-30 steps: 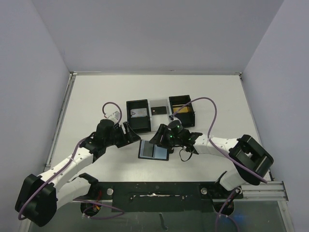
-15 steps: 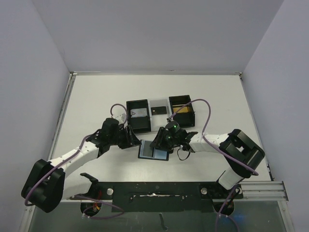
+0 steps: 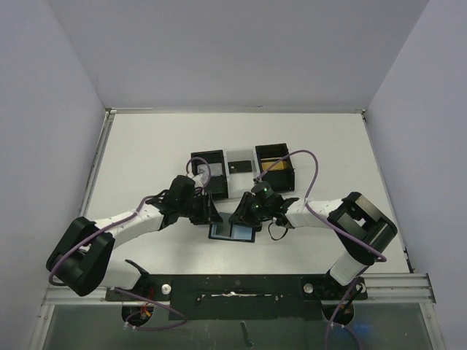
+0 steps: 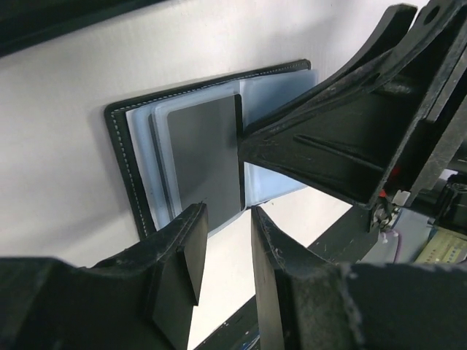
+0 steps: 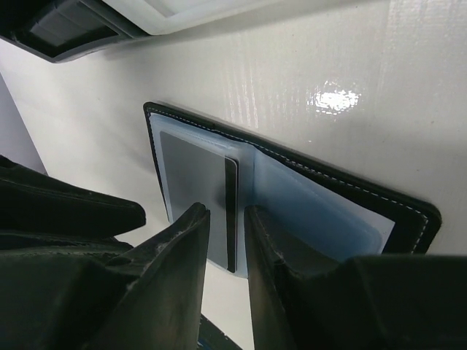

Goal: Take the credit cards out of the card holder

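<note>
The card holder (image 3: 232, 232) lies open on the table between both grippers, black rim and blue-grey pockets up. A grey card (image 4: 204, 157) sits in its left pocket, also seen in the right wrist view (image 5: 191, 171). My left gripper (image 3: 211, 216) hovers at the holder's left near edge, jaws a narrow gap apart and empty (image 4: 226, 219). My right gripper (image 3: 241, 217) is over the holder's middle, jaws a narrow gap apart, straddling the card's dark inner edge (image 5: 228, 213). Its fingertip meets that edge in the left wrist view (image 4: 252, 142). No gold-tan card shows in the holder.
Two black open-top boxes (image 3: 209, 173) (image 3: 275, 165) stand behind the holder with a white tray (image 3: 238, 157) between them, holding a small black rectangle (image 3: 233, 166). Something gold-tan (image 3: 271, 154) lies in the right box. The black base rail (image 3: 233, 288) runs along the near edge.
My left arm has swung right, bringing its gripper up to the holder's left edge. My right gripper has lowered over the holder. The holder has stayed put.
</note>
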Tool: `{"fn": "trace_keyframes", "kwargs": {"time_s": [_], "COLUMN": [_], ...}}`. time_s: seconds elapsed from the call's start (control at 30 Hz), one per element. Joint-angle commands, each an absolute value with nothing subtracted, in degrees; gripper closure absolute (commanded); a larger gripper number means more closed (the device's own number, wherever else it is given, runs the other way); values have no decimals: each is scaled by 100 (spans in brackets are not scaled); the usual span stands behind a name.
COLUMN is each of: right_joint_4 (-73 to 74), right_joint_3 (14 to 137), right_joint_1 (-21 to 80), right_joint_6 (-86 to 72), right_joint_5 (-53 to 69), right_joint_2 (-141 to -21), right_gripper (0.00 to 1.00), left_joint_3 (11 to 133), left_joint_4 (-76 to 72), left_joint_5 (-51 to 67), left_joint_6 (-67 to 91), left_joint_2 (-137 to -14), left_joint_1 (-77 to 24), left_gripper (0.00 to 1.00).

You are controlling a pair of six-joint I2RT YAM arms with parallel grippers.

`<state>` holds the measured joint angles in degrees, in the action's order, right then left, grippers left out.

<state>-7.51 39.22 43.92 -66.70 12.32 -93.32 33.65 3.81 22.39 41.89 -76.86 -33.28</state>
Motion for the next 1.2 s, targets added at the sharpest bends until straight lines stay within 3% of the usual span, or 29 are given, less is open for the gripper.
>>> {"fn": "trace_keyframes", "kwargs": {"time_s": [0.0, 0.53, 0.93, 1.17], "right_joint_4": [-1008, -880, -899, -1072], "right_joint_3": [3932, 4005, 4060, 4007], "right_joint_1": [4357, 4342, 4337, 4342], "right_joint_6": [-6707, -6669, -6624, -6604], "right_joint_5": [1309, 1308, 1388, 1494], "right_joint_2": [-9382, -9445, -9498, -9439], "right_gripper": [74, 76, 76, 87], "left_joint_3": [3720, 3695, 3744, 3744], "left_joint_4": [183, 532, 530, 624], "left_joint_5": [2299, 1779, 1908, 1695], "left_joint_6": [3957, 3757, 3639, 3682], "left_joint_2": [-7920, -8121, -8397, -8447], "left_joint_1": [-3527, -3645, -3698, -3790], "left_gripper": [71, 71, 81, 86]}}
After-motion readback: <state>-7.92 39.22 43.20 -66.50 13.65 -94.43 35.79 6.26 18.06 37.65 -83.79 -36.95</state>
